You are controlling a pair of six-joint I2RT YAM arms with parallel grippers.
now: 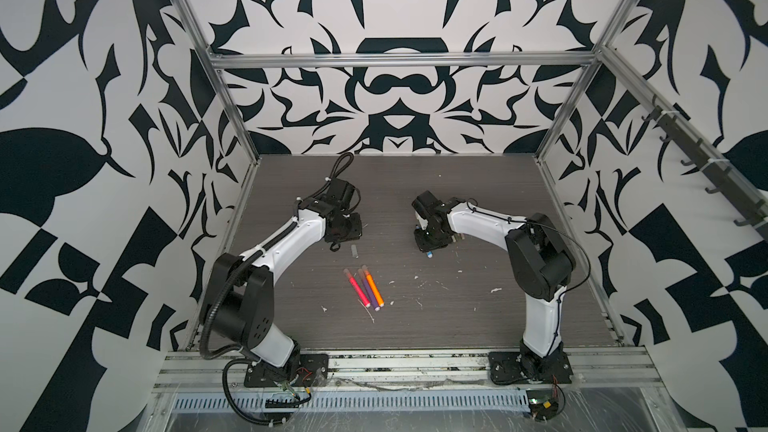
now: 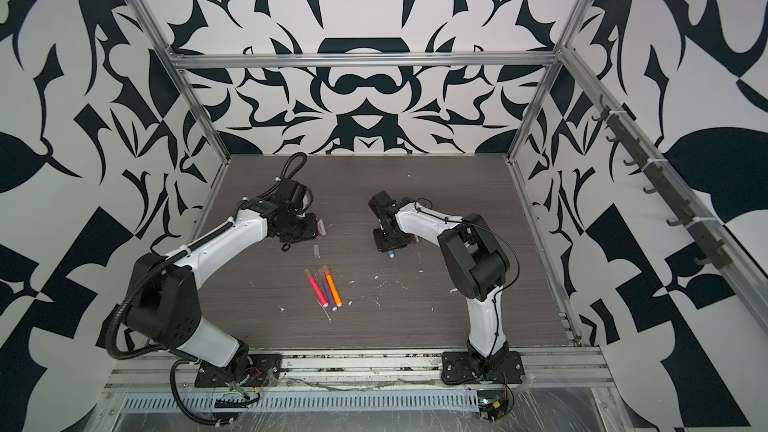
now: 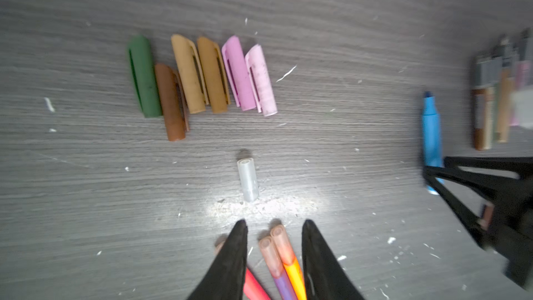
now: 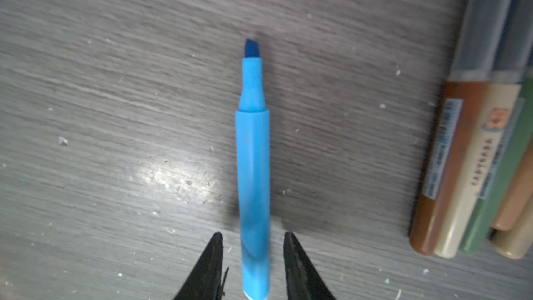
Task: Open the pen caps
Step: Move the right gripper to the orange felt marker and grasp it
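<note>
Six loose pen caps (image 3: pixel 202 76) lie in a row: green, brown, two tan, pink and lilac. A clear cap (image 3: pixel 247 180) lies alone nearer my left gripper (image 3: pixel 274 226), which hangs open above the table with nothing in it. Below it lie the pink, purple and orange pens (image 1: pixel 365 288), each with a pale translucent cap (image 3: pixel 281 243) on. The blue pen (image 4: pixel 253 168) is uncapped and lies between the fingers of my open right gripper (image 4: pixel 253 236), with a gap on each side. In both top views the clear cap (image 2: pixel 316 250) lies between the two grippers.
A bundle of muted brown, cream and green pens (image 4: pixel 476 168) lies beside the blue pen, to the right of my right gripper (image 1: pixel 428 248). White flecks dot the grey wood-grain table (image 1: pixel 457 317). Metal frame rails (image 1: pixel 399 61) enclose the table.
</note>
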